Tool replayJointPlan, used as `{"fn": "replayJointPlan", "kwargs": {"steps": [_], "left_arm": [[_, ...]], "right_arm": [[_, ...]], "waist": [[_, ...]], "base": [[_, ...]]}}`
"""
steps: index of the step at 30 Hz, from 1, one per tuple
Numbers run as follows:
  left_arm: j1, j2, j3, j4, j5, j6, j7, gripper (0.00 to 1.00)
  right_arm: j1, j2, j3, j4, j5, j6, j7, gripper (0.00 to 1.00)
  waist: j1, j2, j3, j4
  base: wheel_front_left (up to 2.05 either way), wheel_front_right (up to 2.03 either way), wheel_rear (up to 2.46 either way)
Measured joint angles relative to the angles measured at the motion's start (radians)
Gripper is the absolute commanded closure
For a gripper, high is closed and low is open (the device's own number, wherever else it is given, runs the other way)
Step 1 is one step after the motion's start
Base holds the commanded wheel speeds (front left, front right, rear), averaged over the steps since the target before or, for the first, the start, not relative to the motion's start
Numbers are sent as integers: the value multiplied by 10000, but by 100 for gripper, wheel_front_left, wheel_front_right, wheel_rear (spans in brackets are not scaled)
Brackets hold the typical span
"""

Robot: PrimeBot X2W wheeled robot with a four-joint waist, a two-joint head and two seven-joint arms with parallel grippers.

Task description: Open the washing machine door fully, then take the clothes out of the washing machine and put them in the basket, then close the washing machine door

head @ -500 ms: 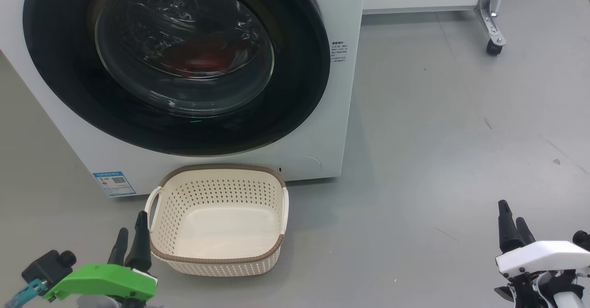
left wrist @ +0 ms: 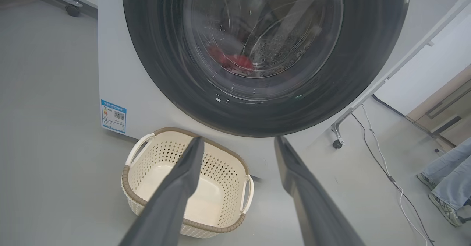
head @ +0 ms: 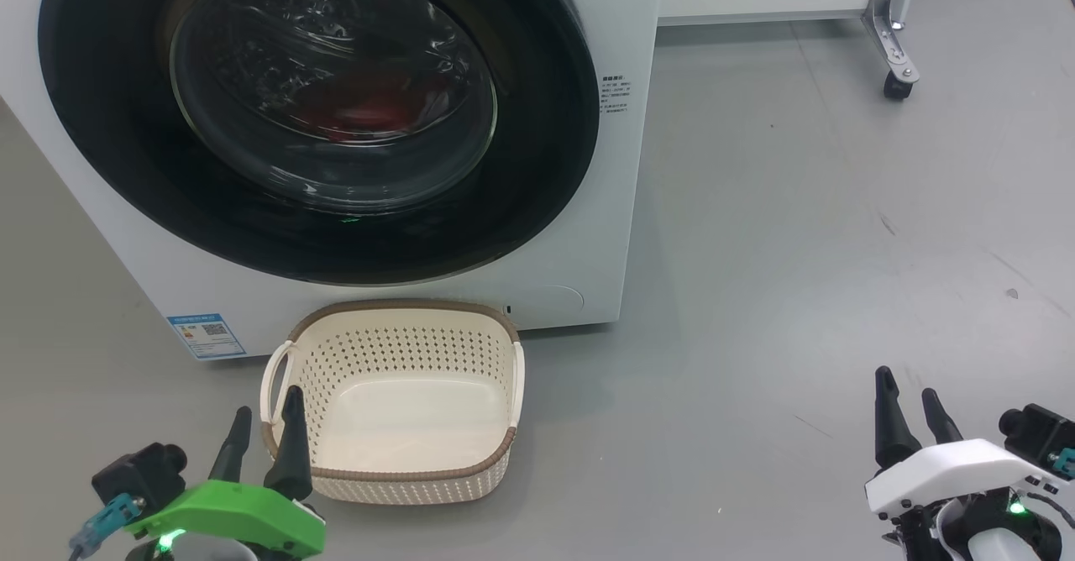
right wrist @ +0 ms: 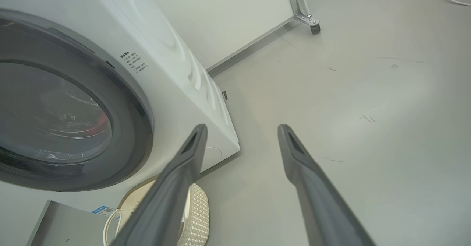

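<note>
The white washing machine (head: 621, 32) fills the upper left of the head view. Its round black door (head: 117, 149) lies flat against the front, and red clothes (head: 369, 103) show dimly through the glass. The cream basket (head: 395, 313) stands empty on the floor below the door. My left gripper (head: 267, 400) is open at the basket's near left corner. My right gripper (head: 907, 389) is open over bare floor at the lower right. In the left wrist view the door (left wrist: 368, 54), clothes (left wrist: 237, 60) and basket (left wrist: 224, 172) lie ahead of my open fingers (left wrist: 184, 179).
A metal frame leg with a caster (head: 894, 82) stands at the upper right. In the left wrist view a cable (left wrist: 382, 165) runs across the floor and a person's legs and shoe (left wrist: 445, 176) are at the right edge. A blue label (head: 206, 336) marks the machine's lower left.
Both grippers have shifted: the left one moved right, toward the basket's corner, and the right one moved left. The camera shifted slightly.
</note>
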Motion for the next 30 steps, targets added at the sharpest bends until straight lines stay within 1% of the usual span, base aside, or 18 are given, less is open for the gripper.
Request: {"fn": "replayJointPlan", "kwargs": {"steps": [6, 7, 11, 13, 16, 17, 23, 28, 30], "left_arm": [[4, -12, -249, -25, 815, 180, -255, 0], [5, -15, -282, -25, 930, 186, -276, 0], [9, -73, -405, -29, 1434, 299, -428, 0], [11, -109, -493, -25, 1647, 360, -487, 0], [12, -130, -583, -19, 2002, 430, -589, 0], [12, -130, -608, -19, 2134, 441, -608, 0], [13, -138, -811, 17, 2817, 550, -809, 0], [14, -142, -947, 67, 3377, 706, -989, 0], [14, -142, -1007, 109, 3561, 748, -1032, 0]], "right_arm": [[0, -8, 255, -12, -719, -138, -174, 0], [0, -10, 305, -23, -842, -203, -205, 0], [-3, -31, 462, -75, -1388, -228, -355, 0], [-3, -56, 564, -102, -1680, -305, -433, 0], [-3, -86, 696, -121, -2013, -320, -516, 0], [-3, -96, 732, -128, -2157, -387, -539, 0], [-4, -144, 1001, -174, -2917, -407, -715, 0], [-4, -161, 1116, -217, -3440, -560, -934, 0], [-4, -161, 1164, -240, -3657, -566, -991, 0]], "waist": [[0, 0, -20, -13], [0, 0, -26, -14], [0, 0, -50, -15], [0, 0, -60, -16], [0, 0, -74, -17], [0, 0, -78, -19], [0, 0, -95, -26], [0, 0, -111, -33], [0, 0, -116, -34]], "base": [[0, 0, 0], [0, 0, 0], [0, 0, 0], [0, 0, 0], [0, 0, 0], [0, 0, 0], [0, 0, 0], [0, 0, 0], [0, 0, 0]]}}
